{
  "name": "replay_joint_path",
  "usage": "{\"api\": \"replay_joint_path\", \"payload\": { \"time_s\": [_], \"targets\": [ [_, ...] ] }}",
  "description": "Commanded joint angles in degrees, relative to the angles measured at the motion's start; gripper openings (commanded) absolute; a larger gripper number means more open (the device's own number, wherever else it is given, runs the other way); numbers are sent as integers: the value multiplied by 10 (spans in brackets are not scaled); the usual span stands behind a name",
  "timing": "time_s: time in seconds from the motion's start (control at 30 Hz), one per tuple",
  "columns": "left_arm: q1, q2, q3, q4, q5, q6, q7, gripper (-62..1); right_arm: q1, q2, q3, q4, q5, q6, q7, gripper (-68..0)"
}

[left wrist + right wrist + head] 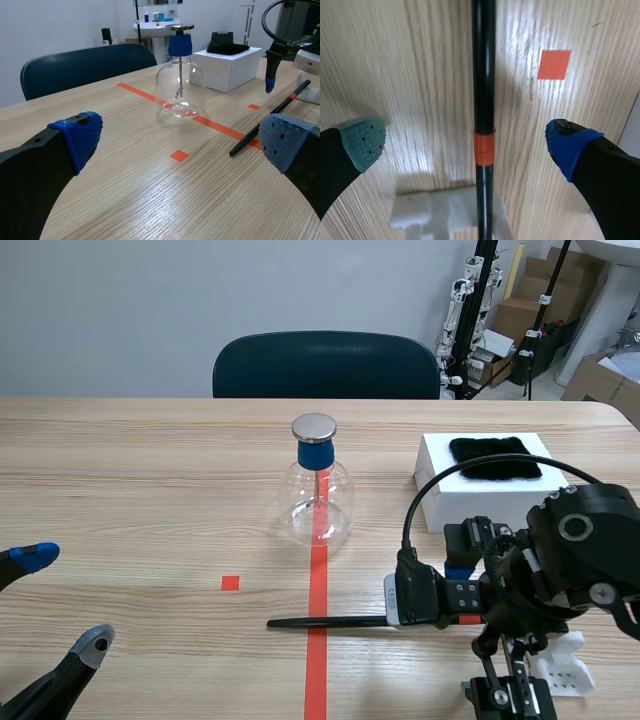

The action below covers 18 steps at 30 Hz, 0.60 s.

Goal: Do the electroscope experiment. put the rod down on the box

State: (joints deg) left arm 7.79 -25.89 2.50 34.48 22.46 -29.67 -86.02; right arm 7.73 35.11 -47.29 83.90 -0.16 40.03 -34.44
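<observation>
Beneath right gripper (467,142), jaws wide and empty, rod (484,75) is propped on white stand (420,212); left gripper (182,137) equally open, empty; box (480,498) placement judged pending.

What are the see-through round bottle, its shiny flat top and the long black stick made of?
The clear round bottle looks like glass: see-through, with bright glints. Its flat silver top looks like polished metal. The thin black stick is smooth and glossy, probably plastic; I cannot be sure.
</observation>
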Motion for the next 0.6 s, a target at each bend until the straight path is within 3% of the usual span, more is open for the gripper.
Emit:
{"api": "replay_joint_path", "payload": {
  "time_s": [0.0, 0.33, 0.57],
  "targets": [
    [1, -5, -3, 8, -7, -1, -16, 14, 7, 12, 4, 2, 5, -10, 1, 4],
    [1, -5, -3, 8, -7, -1, -16, 14, 7, 35, 12, 32, 52, -15, 11, 4],
    [1, -5, -3, 8, -7, -1, -16, 14, 4, 64, 53, 56, 89, -15, 142, 4]
  ]
}}
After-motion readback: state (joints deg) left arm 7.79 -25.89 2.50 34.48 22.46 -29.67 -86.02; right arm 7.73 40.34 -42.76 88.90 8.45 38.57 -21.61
